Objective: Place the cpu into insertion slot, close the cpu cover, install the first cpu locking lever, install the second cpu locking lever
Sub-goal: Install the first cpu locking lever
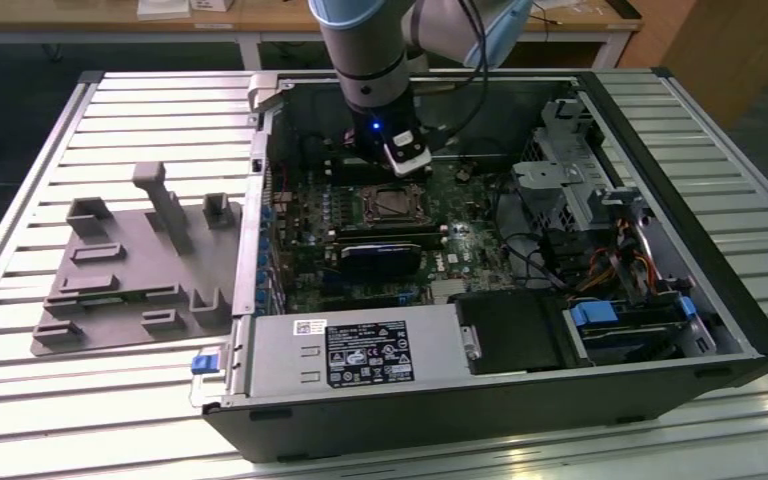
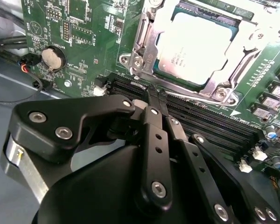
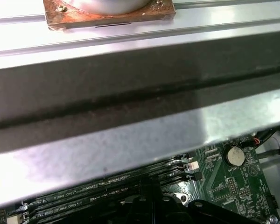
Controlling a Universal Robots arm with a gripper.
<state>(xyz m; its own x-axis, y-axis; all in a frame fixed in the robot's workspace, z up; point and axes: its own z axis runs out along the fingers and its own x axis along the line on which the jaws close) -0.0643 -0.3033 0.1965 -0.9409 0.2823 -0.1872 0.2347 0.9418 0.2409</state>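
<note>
Nearest, in the second wrist view, black gripper (image 2: 156,94), fingertips pinched together on nothing, over the memory slots (image 2: 210,116). Beyond, cpu (image 2: 193,44) seated under the flat cpu cover (image 2: 149,53). First wrist view: grey case rail (image 3: 130,116) instead. Exterior view: gripper at twelve o'clock of the insertion slot (image 1: 387,205).
</note>
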